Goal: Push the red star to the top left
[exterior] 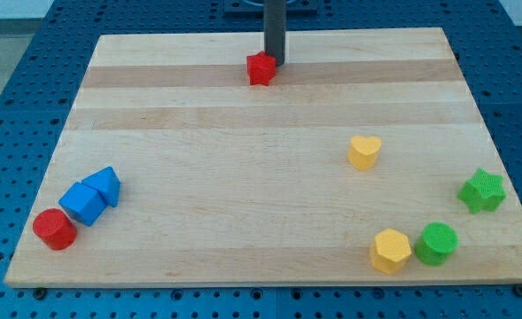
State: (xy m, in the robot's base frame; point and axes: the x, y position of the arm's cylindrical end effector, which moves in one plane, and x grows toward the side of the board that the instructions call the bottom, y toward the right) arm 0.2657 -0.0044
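Note:
The red star (261, 69) lies near the view's top edge of the wooden board (243, 177), about at the middle of its width. My tip (274, 62) stands just to the upper right of the star, touching or almost touching it. The dark rod rises straight up out of the view's top.
A red cylinder (54, 229), a blue cube (83, 204) and a blue triangular block (105, 185) cluster at the bottom left. A yellow heart (364, 151) lies right of centre. A green star (482, 190), a green cylinder (437, 244) and a yellow hexagon (390, 250) lie at the bottom right.

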